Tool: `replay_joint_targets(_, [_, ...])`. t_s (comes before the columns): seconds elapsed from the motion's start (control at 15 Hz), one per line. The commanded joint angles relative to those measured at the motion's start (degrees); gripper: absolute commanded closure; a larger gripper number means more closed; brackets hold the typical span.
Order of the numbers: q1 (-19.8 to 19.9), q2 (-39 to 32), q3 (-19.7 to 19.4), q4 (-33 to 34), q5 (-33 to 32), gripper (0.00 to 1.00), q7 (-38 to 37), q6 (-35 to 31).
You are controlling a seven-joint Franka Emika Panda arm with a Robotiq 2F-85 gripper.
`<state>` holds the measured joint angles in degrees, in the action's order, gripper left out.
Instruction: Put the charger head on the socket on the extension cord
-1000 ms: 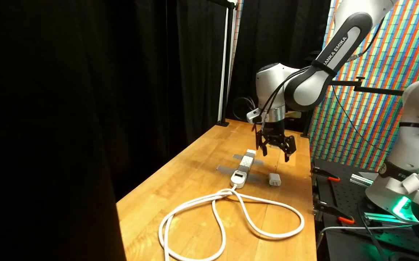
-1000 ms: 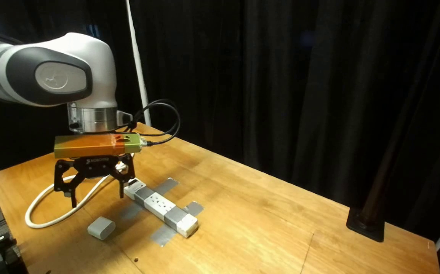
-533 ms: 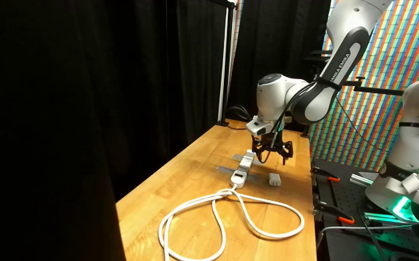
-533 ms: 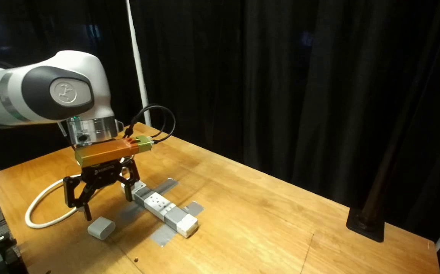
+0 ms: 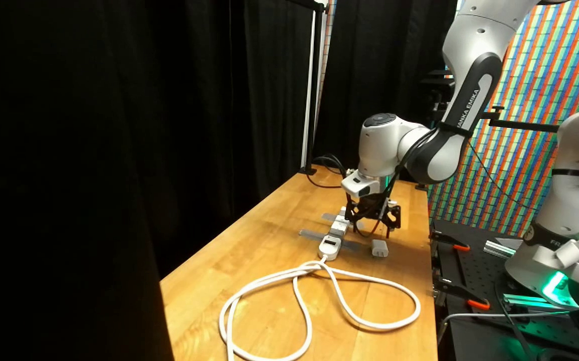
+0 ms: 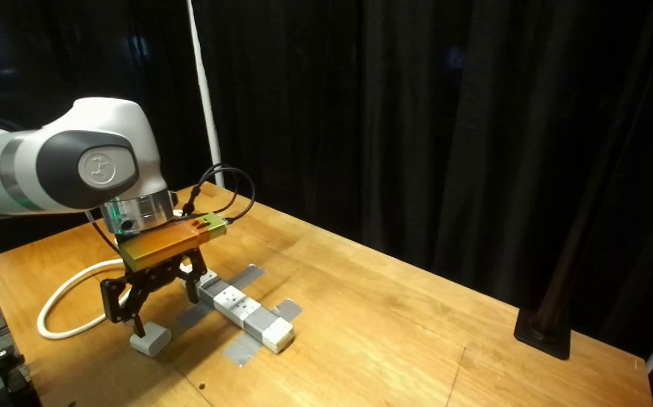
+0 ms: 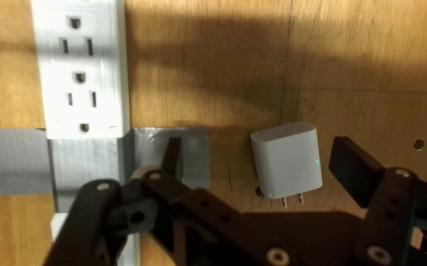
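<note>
The charger head point(image 7: 287, 162) is a small white rounded cube lying on the wooden table, its two prongs showing in the wrist view. It also shows in both exterior views point(image 5: 379, 248) point(image 6: 154, 341). My gripper point(image 7: 262, 162) is open and empty above it, with one finger to each side in the wrist view. In both exterior views the gripper point(image 5: 371, 231) point(image 6: 166, 315) hangs low, pointing down. The socket point(image 7: 82, 85) is on the white block beside the charger head point(image 6: 237, 301). The extension cord's point(image 5: 380, 327) white cable lies in loops.
Grey tape point(image 6: 241, 349) holds the socket block to the table and runs beneath the left finger in the wrist view. Clamps with orange tips point(image 5: 462, 293) sit along a table edge. A black stand base point(image 6: 542, 336) stands on the table. Another robot arm point(image 5: 555, 220) stands beyond the edge.
My gripper has moved down toward the charger head and turned slightly, staying open. The charger head, socket block and cable have not moved.
</note>
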<state>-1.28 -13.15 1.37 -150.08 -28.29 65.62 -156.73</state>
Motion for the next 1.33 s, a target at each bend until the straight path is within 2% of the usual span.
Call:
replay_joint_targets(0.0, [3.2, -1.2, 2.6, -1.5, 4.7, 0.0, 7.6, -2.5])
replay_joint_targets(0.33, [4.6, -3.1, 4.7, -1.7, 9.5, 0.0, 12.7, -4.3])
replay_joint_targets(0.4, [4.5, -3.3, 4.6, -1.6, 9.4, 0.25, 12.6, -4.8])
replay_joint_targets(0.47, [4.4, -3.5, 4.4, -1.7, 9.0, 0.26, 12.3, -5.5])
replay_joint_targets(0.8, [4.5, -4.3, 3.9, -1.8, 8.2, 0.67, 11.8, -7.3])
replay_joint_targets(0.93, [4.6, -4.4, 3.9, -1.7, 8.2, 0.77, 11.8, -7.2])
replay_joint_targets(1.0, [4.7, -4.3, 3.8, -1.6, 8.1, 0.27, 11.8, -7.1])
replay_joint_targets(1.07, [4.9, -4.3, 3.8, -1.5, 8.3, 0.27, 12.0, -7.0])
replay_joint_targets(1.27, [6.0, -4.1, 3.8, -1.4, 8.6, 0.04, 12.9, -7.2])
